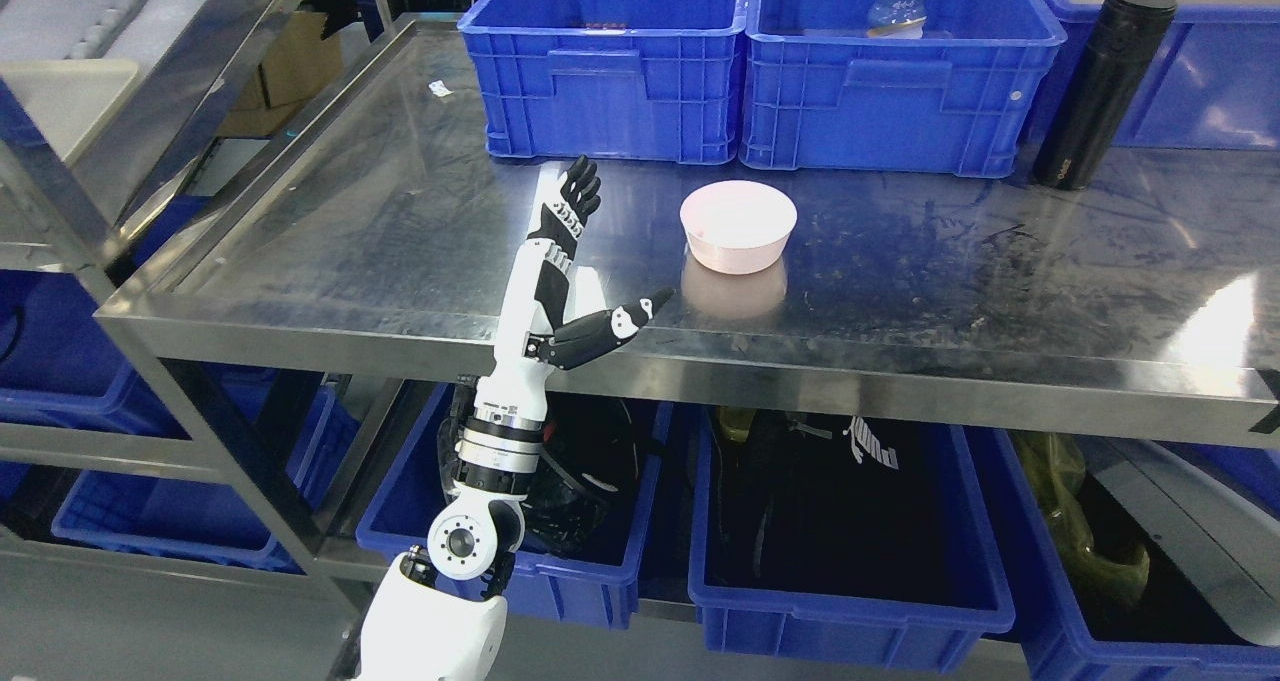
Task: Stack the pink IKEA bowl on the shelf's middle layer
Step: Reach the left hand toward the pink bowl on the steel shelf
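A pale pink bowl (738, 225) stands upright on the steel shelf (400, 221), near its middle, in front of the blue bins. My left hand (600, 251) is raised over the shelf just left of the bowl, fingers (577, 193) stretched up and thumb (630, 319) pointing toward the bowl. The hand is open, holds nothing and does not touch the bowl. Its arm rises from the bottom left, across the shelf's front edge.
Two blue bins (610, 71) (890, 81) stand at the back of the shelf, one holding a water bottle (897, 1). A black flask (1100, 86) stands at the right. Blue bins (840, 551) with dark bags sit on the layer below.
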### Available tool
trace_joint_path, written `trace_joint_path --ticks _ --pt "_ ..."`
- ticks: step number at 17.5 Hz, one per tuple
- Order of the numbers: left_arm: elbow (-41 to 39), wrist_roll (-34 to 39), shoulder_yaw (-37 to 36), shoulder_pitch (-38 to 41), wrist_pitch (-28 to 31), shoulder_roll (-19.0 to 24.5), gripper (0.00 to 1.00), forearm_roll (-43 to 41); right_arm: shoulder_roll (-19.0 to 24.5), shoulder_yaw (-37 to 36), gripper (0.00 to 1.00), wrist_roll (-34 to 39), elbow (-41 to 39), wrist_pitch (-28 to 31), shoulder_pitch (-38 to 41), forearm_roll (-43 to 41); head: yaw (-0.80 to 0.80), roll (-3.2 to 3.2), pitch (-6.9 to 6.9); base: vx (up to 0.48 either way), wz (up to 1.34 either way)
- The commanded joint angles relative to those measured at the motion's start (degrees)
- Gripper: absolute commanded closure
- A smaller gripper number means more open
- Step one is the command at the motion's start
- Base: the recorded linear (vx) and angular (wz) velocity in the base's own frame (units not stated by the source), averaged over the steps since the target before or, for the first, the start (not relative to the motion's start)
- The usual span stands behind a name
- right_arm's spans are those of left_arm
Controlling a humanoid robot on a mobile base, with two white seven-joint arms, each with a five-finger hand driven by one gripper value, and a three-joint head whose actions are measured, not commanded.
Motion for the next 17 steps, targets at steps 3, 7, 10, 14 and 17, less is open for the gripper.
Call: trace_joint_path --ticks 3,7,10,14,17 --pt "0.0 -1.6 5.0 -1.5 -0.4 1.0 0.00 0.0 -1.0 0.0 0.00 0.0 -1.0 0.0 0.3 0.0 0.00 0.00 0.00 0.163 -0.23" --pt "1.2 -12.1 10.3 -7.8 0.0 6.2 0.00 -0.2 -1.0 0.0 0.00 0.0 -1.0 0.0 0.3 0.0 0.00 0.00 0.00 0.075 -0.14" --pt "1.3 -22.3 12.2 -12.1 4.5 18.8 0.01 -0.2 -1.0 0.0 0.00 0.0 -1.0 0.0 0.2 0.0 0.00 0.00 0.00 0.026 -0.03" --pt "1.9 -28.1 12.5 -15.6 5.7 21.7 0.02 -0.4 -1.0 0.0 0.00 0.0 -1.0 0.0 0.3 0.0 0.00 0.00 0.00 0.004 -0.01" --pt "1.9 -28.0 9.9 -15.6 5.6 20.5 0.00 -1.9 -1.0 0.0 0.00 0.0 -1.0 0.0 0.3 0.0 0.00 0.00 0.00 0.000 0.00"
